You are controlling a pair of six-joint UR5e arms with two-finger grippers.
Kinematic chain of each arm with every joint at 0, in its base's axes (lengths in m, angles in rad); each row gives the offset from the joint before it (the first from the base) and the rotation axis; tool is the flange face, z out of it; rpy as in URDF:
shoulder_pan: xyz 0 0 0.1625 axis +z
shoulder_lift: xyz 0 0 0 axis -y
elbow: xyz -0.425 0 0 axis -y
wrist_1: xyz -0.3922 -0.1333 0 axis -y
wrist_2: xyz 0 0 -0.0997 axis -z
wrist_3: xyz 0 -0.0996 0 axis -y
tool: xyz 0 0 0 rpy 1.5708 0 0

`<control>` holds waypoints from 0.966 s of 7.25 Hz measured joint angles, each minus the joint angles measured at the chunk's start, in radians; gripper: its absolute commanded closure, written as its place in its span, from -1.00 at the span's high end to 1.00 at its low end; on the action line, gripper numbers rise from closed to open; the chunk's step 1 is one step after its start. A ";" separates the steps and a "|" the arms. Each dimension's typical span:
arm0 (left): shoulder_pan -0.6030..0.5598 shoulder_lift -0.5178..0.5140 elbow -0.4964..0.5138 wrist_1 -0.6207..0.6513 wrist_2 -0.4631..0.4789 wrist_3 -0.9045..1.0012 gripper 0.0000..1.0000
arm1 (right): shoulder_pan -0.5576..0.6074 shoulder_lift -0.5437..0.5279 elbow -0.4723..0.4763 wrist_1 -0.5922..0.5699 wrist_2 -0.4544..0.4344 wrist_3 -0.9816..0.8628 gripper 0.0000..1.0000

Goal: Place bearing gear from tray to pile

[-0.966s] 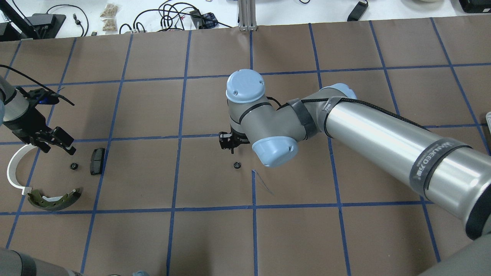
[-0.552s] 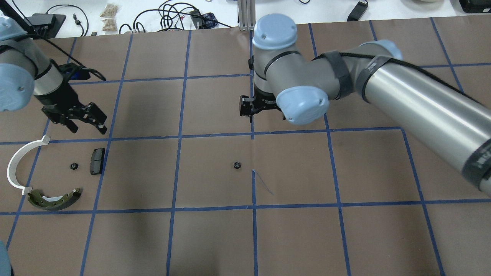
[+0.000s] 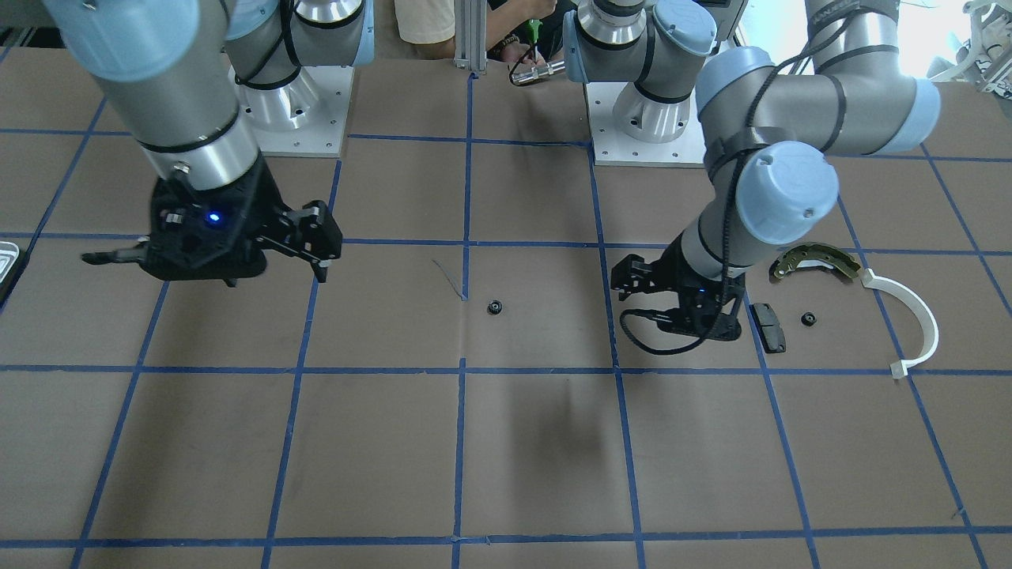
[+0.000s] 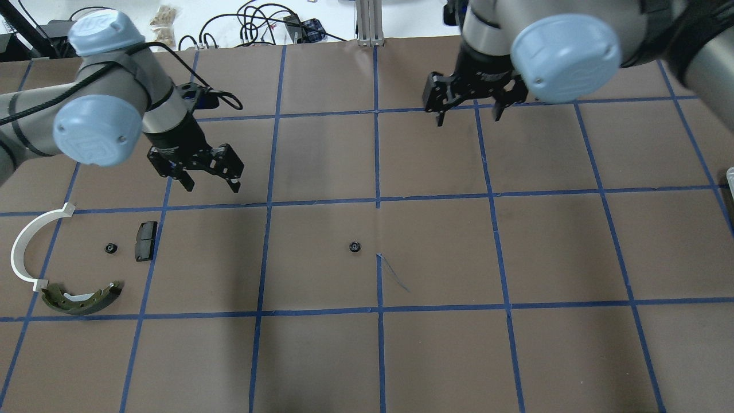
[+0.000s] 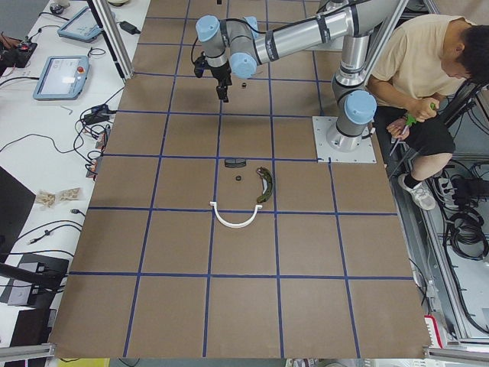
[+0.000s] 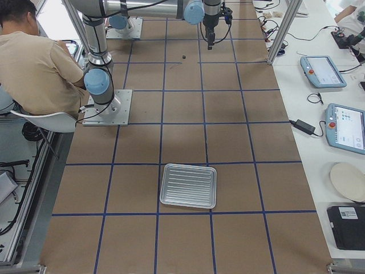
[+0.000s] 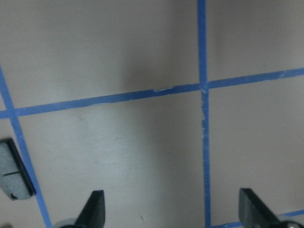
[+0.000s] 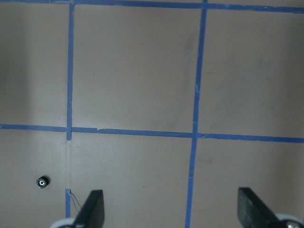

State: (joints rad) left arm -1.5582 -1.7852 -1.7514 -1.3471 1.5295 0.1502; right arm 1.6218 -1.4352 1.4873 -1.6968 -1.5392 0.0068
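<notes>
One small black bearing gear (image 4: 355, 247) lies alone on the brown table's middle; it also shows in the right wrist view (image 8: 42, 181). A second gear (image 4: 110, 248) lies in the pile, between the black pad (image 4: 145, 241), the white plastic arc (image 4: 23, 252) and the olive brake shoe (image 4: 80, 298). My left gripper (image 4: 211, 184) hangs open and empty, beyond and to the right of the pile. My right gripper (image 4: 468, 117) is open and empty, far beyond and to the right of the middle gear. The silvery tray (image 6: 188, 185) sits empty at the table's right end.
An aluminium post (image 4: 367, 23) stands at the far edge, with cables and small items on the white bench behind it. A person (image 5: 428, 69) sits by the robot bases. Tablets (image 6: 322, 71) lie on the side bench.
The right gripper rose from just beside the middle gear and moved away to the far right. The left gripper moved from over the pile toward the far right. Both gears stayed put.
</notes>
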 measured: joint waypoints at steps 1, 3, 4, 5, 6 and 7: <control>-0.070 -0.003 -0.020 0.048 0.001 -0.066 1.00 | -0.021 -0.047 0.014 0.018 0.000 -0.016 1.00; -0.157 -0.022 -0.105 0.220 -0.003 -0.185 1.00 | -0.028 -0.124 0.085 0.030 0.004 -0.036 1.00; -0.200 -0.032 -0.151 0.309 -0.003 -0.212 1.00 | -0.028 -0.156 0.126 0.026 0.004 -0.055 1.00; -0.243 -0.042 -0.186 0.376 -0.003 -0.223 1.00 | -0.029 -0.176 0.155 0.030 -0.001 -0.074 1.00; -0.279 -0.054 -0.217 0.434 -0.002 -0.227 1.00 | -0.032 -0.188 0.169 0.050 -0.003 -0.088 1.00; -0.302 -0.067 -0.249 0.498 -0.003 -0.229 1.00 | -0.035 -0.196 0.168 0.084 -0.003 -0.090 1.00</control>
State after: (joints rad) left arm -1.8598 -1.8520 -2.0001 -0.8487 1.5270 -0.0787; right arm 1.5871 -1.6315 1.6553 -1.6131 -1.5418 -0.0831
